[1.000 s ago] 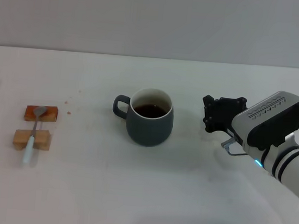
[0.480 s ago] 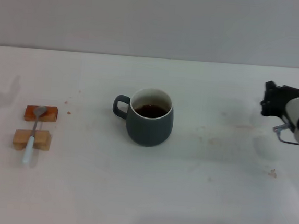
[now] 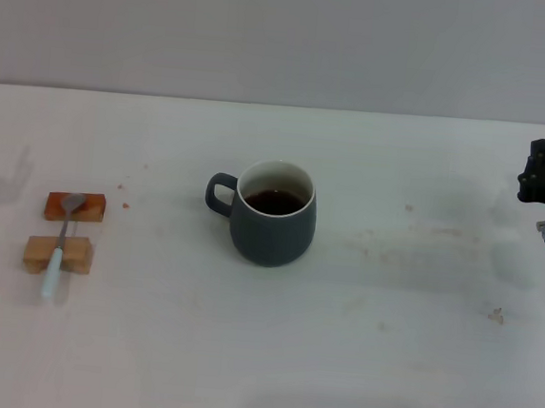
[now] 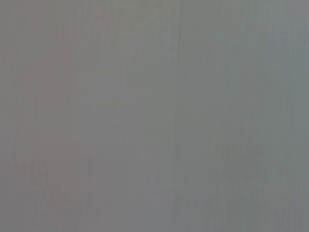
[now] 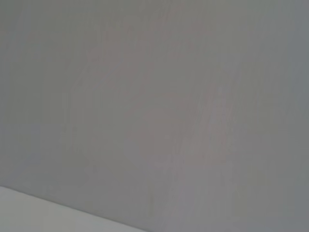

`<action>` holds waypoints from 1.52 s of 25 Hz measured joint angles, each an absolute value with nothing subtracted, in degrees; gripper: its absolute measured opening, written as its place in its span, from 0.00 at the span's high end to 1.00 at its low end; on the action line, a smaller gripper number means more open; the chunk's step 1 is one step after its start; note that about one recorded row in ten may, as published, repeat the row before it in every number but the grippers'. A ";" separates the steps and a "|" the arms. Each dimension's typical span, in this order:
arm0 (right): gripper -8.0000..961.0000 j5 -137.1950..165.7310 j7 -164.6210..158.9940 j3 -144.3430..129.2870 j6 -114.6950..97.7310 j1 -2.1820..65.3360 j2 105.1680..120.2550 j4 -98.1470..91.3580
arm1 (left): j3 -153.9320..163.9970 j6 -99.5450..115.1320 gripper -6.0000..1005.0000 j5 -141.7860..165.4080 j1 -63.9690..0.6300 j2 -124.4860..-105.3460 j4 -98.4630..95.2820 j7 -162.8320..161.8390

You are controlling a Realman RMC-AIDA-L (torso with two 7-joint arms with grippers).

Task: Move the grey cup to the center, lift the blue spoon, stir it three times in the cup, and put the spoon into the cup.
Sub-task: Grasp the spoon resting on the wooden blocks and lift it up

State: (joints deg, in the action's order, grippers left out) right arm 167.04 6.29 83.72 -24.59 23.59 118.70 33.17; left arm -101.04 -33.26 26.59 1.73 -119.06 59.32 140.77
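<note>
Retreating R gripper (image 3: 542,180), grey cup (image 3: 273,225) centred.

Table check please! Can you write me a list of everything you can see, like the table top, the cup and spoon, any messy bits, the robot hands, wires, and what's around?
Surface: white table, faint smudges and small reddish specks on it.
Job's things: rounded dark slate-grey cup with a loop handle stands upright near the middle, dark brown liquid inside. Slim spoon with grey metal bowl and pale blue handle lies across two small wooden blocks on the robot's left side, apart from the cup.
Clutter: nothing seen beyond the specks.
Grippers: right gripper at the right edge of the head view, clear of the cup, holding nothing. Left gripper not in view.
Cables: a short thin one at the right gripper.
Surroundings: plain grey wall behind the table; the left wrist view shows only blank grey, the right one also a corner of white table.
</note>
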 joint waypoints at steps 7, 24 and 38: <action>0.99 167.04 7.16 84.63 -24.62 23.82 118.70 33.41 | -97.66 -23.41 0.34 24.88 4.62 -119.04 67.94 146.19; 0.99 167.11 12.13 89.28 -23.87 24.41 118.53 34.14 | -103.12 -23.95 0.34 28.03 5.66 -118.42 78.07 146.02; 0.99 167.17 13.20 90.78 -23.59 27.19 118.00 32.14 | -92.72 15.15 0.34 58.97 -5.70 -119.04 74.52 141.19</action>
State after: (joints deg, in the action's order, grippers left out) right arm 167.17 13.20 90.78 -23.59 27.19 118.00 32.14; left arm -92.72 15.15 58.97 -5.70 -119.04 74.52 141.19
